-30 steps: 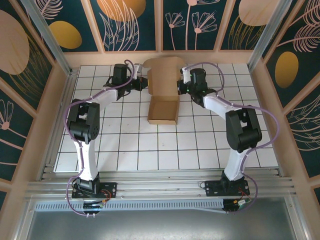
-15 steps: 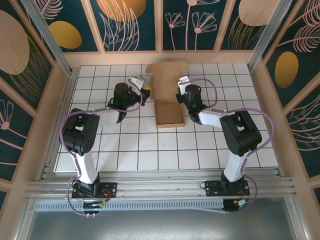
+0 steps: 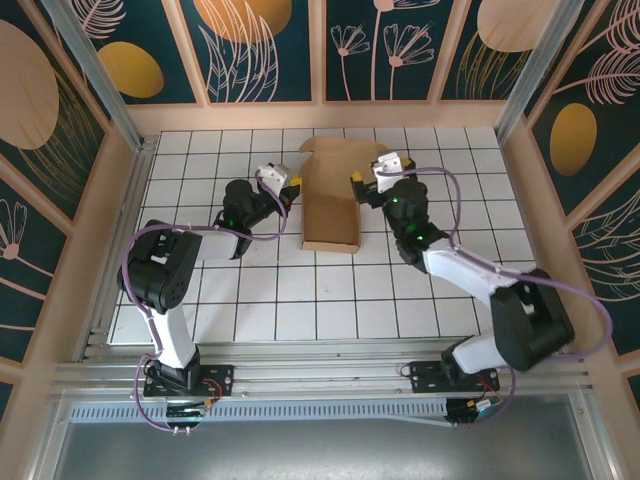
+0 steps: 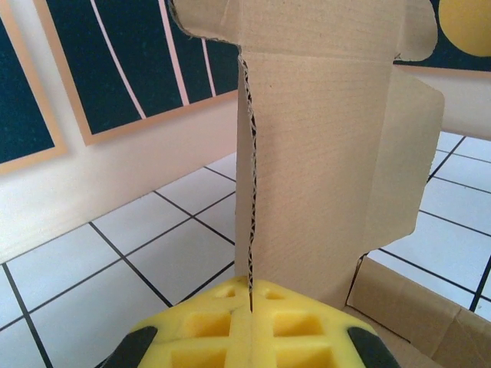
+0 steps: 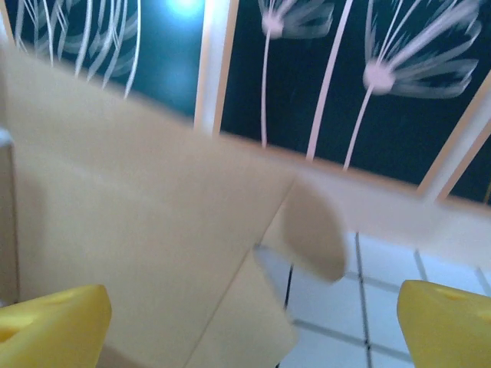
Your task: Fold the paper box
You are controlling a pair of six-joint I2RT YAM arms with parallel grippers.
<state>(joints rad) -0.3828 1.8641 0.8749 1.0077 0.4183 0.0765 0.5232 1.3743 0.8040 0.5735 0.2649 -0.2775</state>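
A white bench (image 3: 260, 300) ruled in a black grid is boxed in by a pale wooden frame (image 3: 320, 115). The wall panels (image 3: 265, 45) are dark teal with outlined leaves, dandelion heads and gold ovals. Aluminium rails (image 3: 320, 378) line the near edge.

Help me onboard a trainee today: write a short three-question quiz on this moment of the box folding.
1. True or false: the left gripper is shut on an edge of the paper box.
2. Pick one: the right gripper has its jaws A) wide open, B) clamped on a flap, C) shut on nothing.
3. Fill the gap: in the top view, the box's upright panel stands ___ the two grippers.

Key: 1 true; 2 A; 3 between.
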